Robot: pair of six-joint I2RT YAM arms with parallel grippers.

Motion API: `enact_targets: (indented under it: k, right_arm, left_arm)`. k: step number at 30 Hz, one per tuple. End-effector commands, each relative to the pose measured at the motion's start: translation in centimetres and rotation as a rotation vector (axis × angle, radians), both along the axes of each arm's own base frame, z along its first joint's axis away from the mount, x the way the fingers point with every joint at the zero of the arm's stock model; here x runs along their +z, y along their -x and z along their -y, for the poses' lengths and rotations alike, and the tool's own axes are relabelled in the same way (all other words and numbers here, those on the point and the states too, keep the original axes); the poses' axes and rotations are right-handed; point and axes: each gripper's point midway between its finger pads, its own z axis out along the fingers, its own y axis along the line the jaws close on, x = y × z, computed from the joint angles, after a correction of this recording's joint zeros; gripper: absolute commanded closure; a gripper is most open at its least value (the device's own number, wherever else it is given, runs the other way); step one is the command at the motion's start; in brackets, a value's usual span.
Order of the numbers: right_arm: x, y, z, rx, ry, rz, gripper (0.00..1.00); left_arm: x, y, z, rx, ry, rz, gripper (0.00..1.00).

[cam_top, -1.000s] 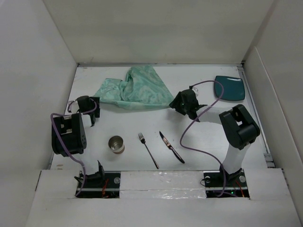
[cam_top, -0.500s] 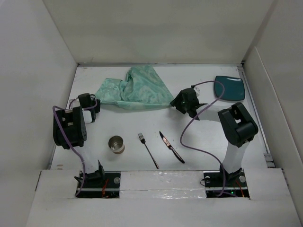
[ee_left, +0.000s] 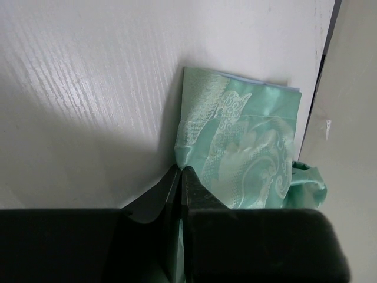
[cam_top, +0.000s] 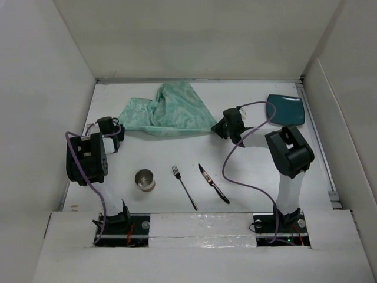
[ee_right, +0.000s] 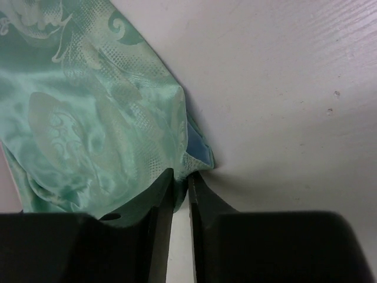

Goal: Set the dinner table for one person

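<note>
A crumpled pale green patterned placemat (cam_top: 166, 111) lies at the back of the white dinner table (cam_top: 247, 171). My left gripper (cam_top: 118, 134) is shut on the placemat's (ee_left: 247, 141) near left corner, the cloth pinched at the fingertip line (ee_left: 180, 171). At the cloth's right corner my right gripper (cam_top: 219, 128) is shut on the placemat (ee_right: 88, 118), whose edge sits between the fingertips (ee_right: 179, 177). Near the front lie a metal cup (cam_top: 144, 180), a fork (cam_top: 184, 187) and a knife (cam_top: 214, 184). A dark teal plate (cam_top: 285, 109) rests at the back right.
White upright panels (cam_top: 53, 118) wall the table on the left, back and right. The right arm's purple cable (cam_top: 235, 165) loops over the table right of the knife.
Both grippers have shut on the placemat's corners. The left arm hardly moved, and the right gripper moved slightly back at the cloth's right corner.
</note>
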Motion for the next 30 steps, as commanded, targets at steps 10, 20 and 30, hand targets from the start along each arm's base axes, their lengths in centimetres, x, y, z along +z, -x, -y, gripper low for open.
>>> enact_targets:
  k: [10, 20, 30]
  right_arm:
    - [11.7, -3.5, 2.2, -0.031, 0.082, 0.37, 1.0]
    - [34.3, 3.5, 6.3, -0.065, 0.241, 0.791, 1.0]
    - [45.6, 9.4, 11.0, -0.083, 0.309, 0.957, 1.0]
  left_arm:
    - [15.8, -1.8, -2.0, -0.032, -0.277, 0.321, 1.0]
    - [37.3, 2.9, 4.6, -0.13, -0.458, 0.736, 1.0]
    - [46.7, 9.5, 6.5, -0.174, -0.457, 0.973, 1.0]
